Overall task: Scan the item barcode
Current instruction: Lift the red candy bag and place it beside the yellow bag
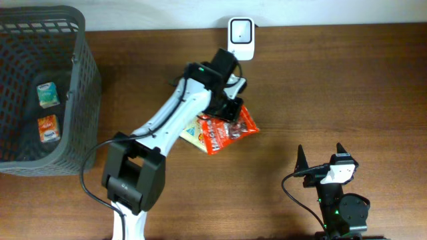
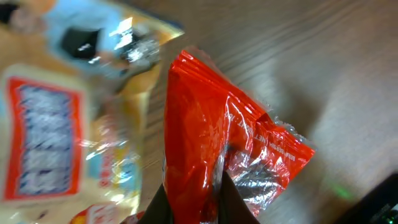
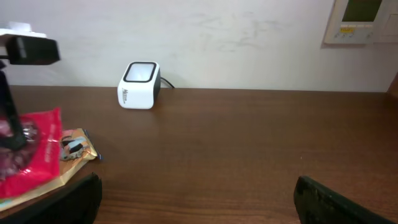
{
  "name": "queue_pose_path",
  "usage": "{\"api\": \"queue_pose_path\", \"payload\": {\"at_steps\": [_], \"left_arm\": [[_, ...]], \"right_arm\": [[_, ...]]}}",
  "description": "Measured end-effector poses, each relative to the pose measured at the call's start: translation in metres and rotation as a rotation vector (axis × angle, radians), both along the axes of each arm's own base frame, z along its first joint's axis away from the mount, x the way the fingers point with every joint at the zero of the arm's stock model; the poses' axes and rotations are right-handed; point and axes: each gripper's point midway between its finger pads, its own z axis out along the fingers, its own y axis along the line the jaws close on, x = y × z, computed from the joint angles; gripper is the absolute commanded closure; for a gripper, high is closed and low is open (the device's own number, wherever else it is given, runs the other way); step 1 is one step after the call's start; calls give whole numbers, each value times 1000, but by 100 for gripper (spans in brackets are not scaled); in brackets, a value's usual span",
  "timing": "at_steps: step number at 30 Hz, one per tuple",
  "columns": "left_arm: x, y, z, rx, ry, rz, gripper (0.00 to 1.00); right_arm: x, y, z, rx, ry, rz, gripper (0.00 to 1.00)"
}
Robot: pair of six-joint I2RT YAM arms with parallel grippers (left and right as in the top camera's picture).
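— Which step is this?
— The release. Right of the basket, the left gripper is clenched on the red packet, which overlaps a yellow packet just short of the scanner. Next it probably has to let go of the packet and move away. The right gripper rests spread wide, holding nothing.
— And the setting?
— A dark wood table, with a pale wall behind.

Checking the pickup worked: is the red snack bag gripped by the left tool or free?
Gripped: the left wrist view shows the left tool pinched shut on the red snack bag. Lifted, too, off the table.
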Motion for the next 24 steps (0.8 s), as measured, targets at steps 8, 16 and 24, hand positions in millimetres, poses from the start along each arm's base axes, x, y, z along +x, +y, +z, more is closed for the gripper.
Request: {"api": "queue_pose_path", "payload": {"at_steps": [8, 16, 24], "left_arm": [[7, -3, 1, 4, -38, 11, 30], [52, 39, 77, -34, -133, 138, 30], [77, 123, 227, -90, -463, 308, 25]], "right_arm": [[0, 0, 0, 0, 0, 0, 2], [0, 0, 0, 0, 0, 0, 2], [0, 0, 0, 0, 0, 0, 2]]}}
